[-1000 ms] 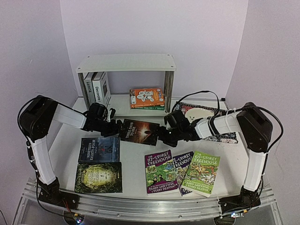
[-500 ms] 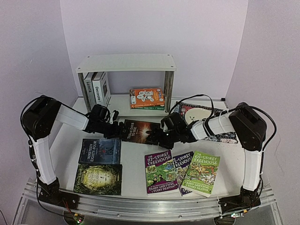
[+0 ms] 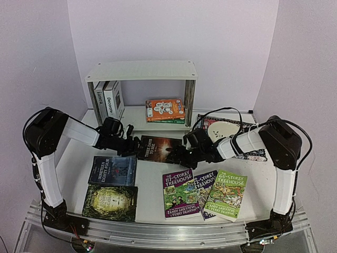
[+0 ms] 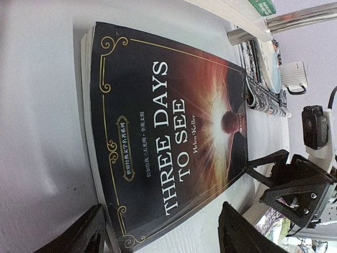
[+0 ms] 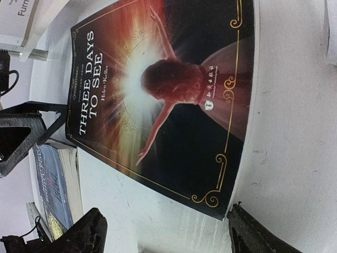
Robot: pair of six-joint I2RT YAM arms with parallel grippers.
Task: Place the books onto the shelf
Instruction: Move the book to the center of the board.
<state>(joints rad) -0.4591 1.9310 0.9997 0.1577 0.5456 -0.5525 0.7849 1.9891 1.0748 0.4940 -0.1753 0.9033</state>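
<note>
The book (image 3: 158,147) lies flat on the worktop (image 3: 150,176), before the shelf (image 3: 141,70).
The left end effector (image 4: 162,208) and right end effector (image 5: 164,208) sit at its opposite ends, both released, gripping nothing.

The Three Days book (image 4: 174,142) had a black cover with a gold scrollwork border, a white title and an orange-red glow behind a red figure. The shelf (image 3: 141,70) was white with chrome posts. The hardbacks (image 3: 109,99) were white. The orange paperback (image 3: 165,109) bore pale figures. The purple paperback (image 3: 180,193) and green paperback (image 3: 226,194) carried cartoon art. The mat (image 3: 224,129) was dark and patterned.
</note>
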